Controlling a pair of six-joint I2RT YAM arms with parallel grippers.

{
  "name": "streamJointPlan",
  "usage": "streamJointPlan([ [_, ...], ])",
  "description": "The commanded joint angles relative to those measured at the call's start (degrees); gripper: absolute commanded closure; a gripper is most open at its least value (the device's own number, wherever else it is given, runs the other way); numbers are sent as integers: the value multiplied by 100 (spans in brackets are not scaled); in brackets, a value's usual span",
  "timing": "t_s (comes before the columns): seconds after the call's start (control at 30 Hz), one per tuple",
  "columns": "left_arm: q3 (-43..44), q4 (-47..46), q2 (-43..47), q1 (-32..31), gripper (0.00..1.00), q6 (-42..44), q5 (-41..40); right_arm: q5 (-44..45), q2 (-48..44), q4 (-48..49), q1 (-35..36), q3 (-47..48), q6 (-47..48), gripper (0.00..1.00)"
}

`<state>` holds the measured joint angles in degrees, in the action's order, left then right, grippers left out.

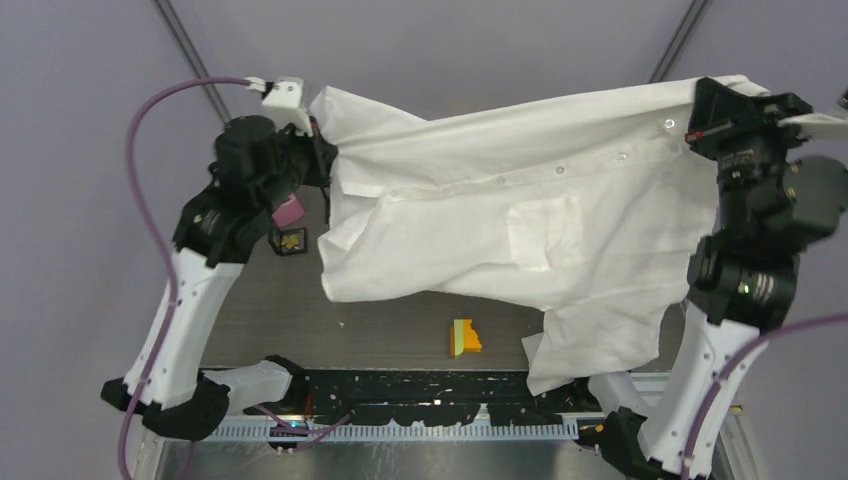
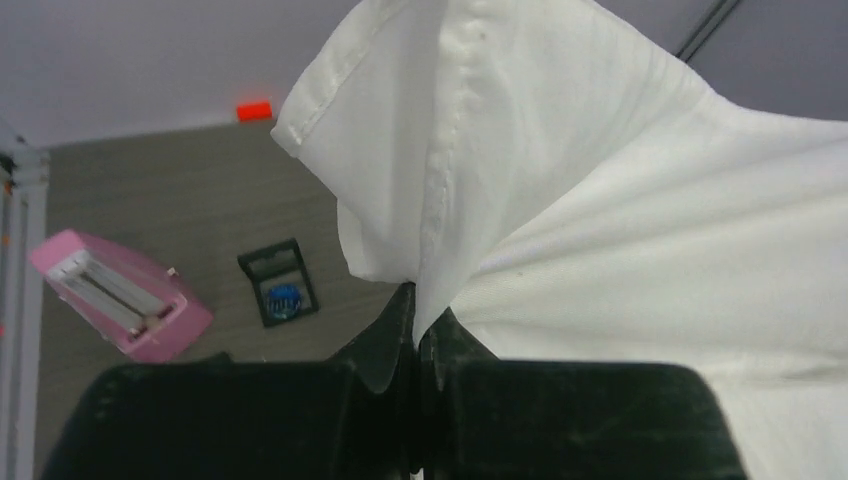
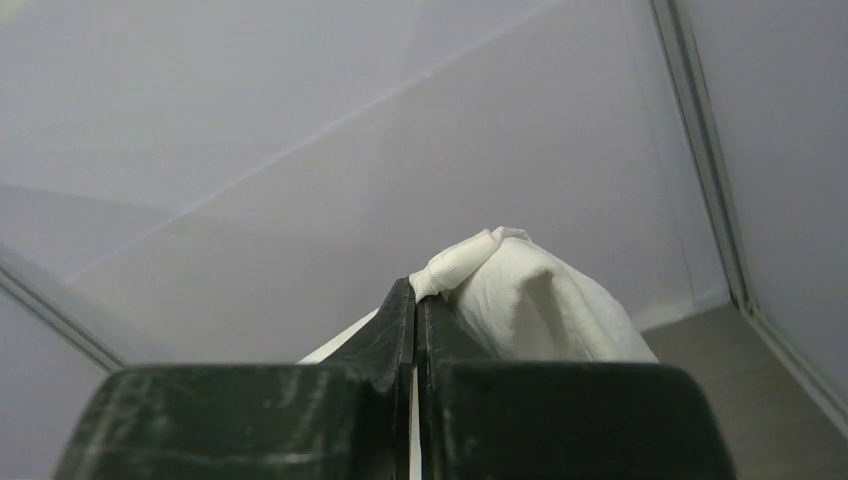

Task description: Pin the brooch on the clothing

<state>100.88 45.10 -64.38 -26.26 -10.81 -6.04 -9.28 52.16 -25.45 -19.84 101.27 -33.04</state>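
The shirt hangs in the air, stretched between the two arms above the far half of the table. It is held off the table, front side up toward the top camera. Its button row runs along the far side and the chest pocket sits near the middle. One loose end droops toward the near right corner of the table.

The left gripper is above the far left corner. In the left wrist view its jaws are pressed together on a seamed fold of the white fabric, with the cloth rising out of the pinch. The right gripper is above the far right corner. Its jaws are likewise clamped narrow on a bunched edge of the shirt.

The brooch shows as a small blue round spot inside a black-framed box. The box stands on the table near the left edge, toward the far left corner, well apart from the shirt. A pink object is just beside the box. A small orange and green block lies near the middle of the near edge.
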Motion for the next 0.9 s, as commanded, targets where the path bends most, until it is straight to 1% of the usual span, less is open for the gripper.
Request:
streamJointPlan([
  [0.0,-1159,-191,-560,397,95,-703,-665,303,1214,1080,-38,-1052,-211,99],
  [0.03,-1483,-380,-613,409,82,-867,-379,264,1610,1146,-42,-1309,-203,94],
  [0.07,-1814,-546,-666,411,67,-1020,-35,231,1831,1143,-41,-1416,-181,86],
  [0.1,-2085,-685,-735,411,48,-1149,307,130,2256,1041,-44,-1571,-123,65],
  [0.13,-2334,-769,-828,411,35,-1259,665,85,2484,936,-42,-1625,-88,54],
  [0.17,-2531,-818,-890,407,25,-1354,1022,32,2879,677,-35,-1640,-16,30],
  [0.2,-2699,-834,-928,403,21,-1419,1268,31,3032,570,-31,-1717,13,16],
  [0.27,-3047,-920,-907,398,16,-1553,1631,147,3305,321,-32,-1938,59,8],
  [0.33,-3444,-1096,-743,375,14,-1656,1809,367,3303,141,-38,-2223,97,6],
  [0.47,-4291,-1604,-269,286,11,-1928,2017,829,2952,-171,-34,-2900,-48,5],
  [0.6,-5009,-2054,-3,155,9,-2220,2123,580,2612,-366,-21,-3560,-159,6],
  [0.73,-5487,-2303,-105,-90,8,-2446,2193,363,2362,-515,96,-4236,-218,6],
  [0.87,-5960,-2761,-197,-437,9,-2828,2082,373,2115,-466,563,-4830,-230,6],
])
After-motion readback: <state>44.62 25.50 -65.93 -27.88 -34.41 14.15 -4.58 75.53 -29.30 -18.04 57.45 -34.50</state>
